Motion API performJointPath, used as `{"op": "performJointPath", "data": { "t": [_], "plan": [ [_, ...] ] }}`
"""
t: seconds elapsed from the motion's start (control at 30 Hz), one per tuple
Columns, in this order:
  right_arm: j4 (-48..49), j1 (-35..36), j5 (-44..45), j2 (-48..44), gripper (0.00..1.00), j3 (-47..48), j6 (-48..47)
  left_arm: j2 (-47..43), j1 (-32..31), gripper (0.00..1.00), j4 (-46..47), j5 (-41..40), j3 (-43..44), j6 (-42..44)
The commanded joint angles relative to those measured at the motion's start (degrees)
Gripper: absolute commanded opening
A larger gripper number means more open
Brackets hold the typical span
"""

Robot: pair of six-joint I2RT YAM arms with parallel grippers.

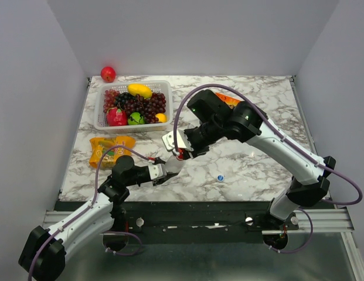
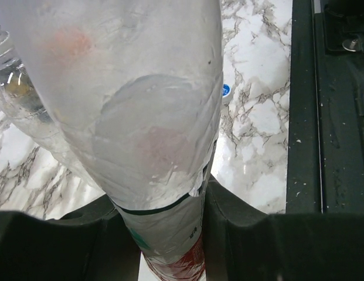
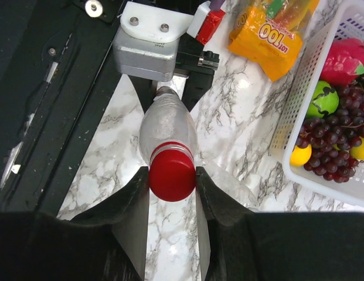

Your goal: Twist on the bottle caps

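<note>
Your right wrist view tells you the most. The right gripper [image 3: 172, 175] has its fingers closed narrow on the red cap [image 3: 172, 174], which sits on the neck of the labelled bottle [image 3: 167, 126]. Beyond it, the left gripper [image 3: 169, 93] is clamped on that bottle's other end, so the bottle spans between the two grippers.

The left wrist view hides the cap altogether, because the bottle's body fills the frame, with the red-and-white label down at the fingers. It does show the blue cap [image 2: 226, 89] lying loose on the marble table [image 2: 258, 117] near the black front edge. It also shows a plain bottle [image 2: 14, 88] just beside the held one, on the side away from that edge.

From above, the right gripper and wrist block your sight of the plain bottle. The blue cap is plain to see there, well apart from both grippers. At the back left, well clear of the grippers, stands a white basket [image 1: 98, 117] of fruit. Orange snack packets [image 1: 111, 149] lie in front of it, close to the left arm, and an apple [image 1: 108, 74] sits behind it.
</note>
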Motion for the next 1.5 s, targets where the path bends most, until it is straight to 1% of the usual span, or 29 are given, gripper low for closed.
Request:
{"op": "performJointPath", "data": {
  "t": [0.0,0.1,0.2,0.33,0.37,0.47,0.53,0.57,0.6,0.77,0.93,1.1,1.2,1.23,1.27,1.33,1.4,1.47],
  "plan": [
    [-2.39,-0.07,-0.02,1.47,0.32,-0.62,-4.62,-1.89,-0.54,0.00,6.58,1.94,1.76,6.58],
    [-4.93,-0.16,-0.28,2.88,0.32,0.78,-5.07,-2.15,-0.54,0.00,7.54,1.68,1.59,6.58],
    [-4.50,-0.16,-0.72,2.36,0.32,-0.78,-4.89,-2.24,-0.54,0.00,8.16,0.97,1.59,6.67],
    [4.27,-0.25,3.05,-0.98,0.33,-6.66,-3.84,-2.24,-0.54,0.00,8.60,1.23,1.67,5.70],
    [4.46,-0.25,3.32,-1.34,0.33,-7.12,-4.62,-2.15,-0.54,0.00,9.03,1.06,1.76,5.53],
    [1.31,-0.16,2.01,-0.11,0.33,-4.84,-4.28,-2.24,-0.54,0.00,9.39,0.27,1.76,4.82],
    [-1.76,-0.16,0.00,1.03,0.32,-3.26,-3.84,-1.72,-0.54,0.00,9.91,-1.65,1.76,3.77],
    [-2.47,-0.16,-0.63,1.21,0.32,-2.56,-3.31,-1.54,-0.54,0.00,11.14,-3.14,1.76,0.98],
    [-2.91,-0.25,-0.98,1.30,0.32,-2.46,-3.22,-1.19,-0.54,0.00,11.23,-4.55,1.94,0.08],
    [-4.06,-0.51,-1.60,1.03,0.32,-3.25,-3.92,-0.57,-0.54,0.00,11.68,-4.92,2.20,-1.94],
    [-7.39,-0.69,-3.44,2.00,0.32,-1.49,-4.54,0.04,-0.54,0.00,11.85,-6.14,2.90,-4.05],
    [-7.05,-0.86,-3.36,1.74,0.33,-1.76,-4.45,0.66,-0.54,0.00,11.76,-5.18,3.61,-5.37],
    [-4.24,-0.86,-1.17,1.12,0.32,-4.04,-2.97,0.31,-0.54,0.00,12.02,-5.62,3.78,-5.72],
    [-1.19,-0.78,0.67,-0.01,0.31,-5.09,-2.61,0.22,-0.54,0.00,12.11,-5.97,3.87,-5.99],
    [0.93,-0.86,1.29,-0.72,0.31,-7.80,-1.39,0.22,-0.54,0.00,12.55,-6.58,3.96,-6.95],
    [5.93,-0.86,2.52,-2.99,0.31,-10.10,1.52,-0.04,-0.54,0.00,12.82,-7.64,4.22,-7.39],
    [8.67,-0.78,3.49,-3.88,0.31,-12.47,4.75,-0.31,-0.54,0.00,13.25,-7.99,4.57,-7.57],
    [11.05,-1.30,3.76,-4.15,0.31,-12.83,7.58,-0.83,-0.54,0.00,13.52,-8.08,4.92,-7.40]
  ]
}}
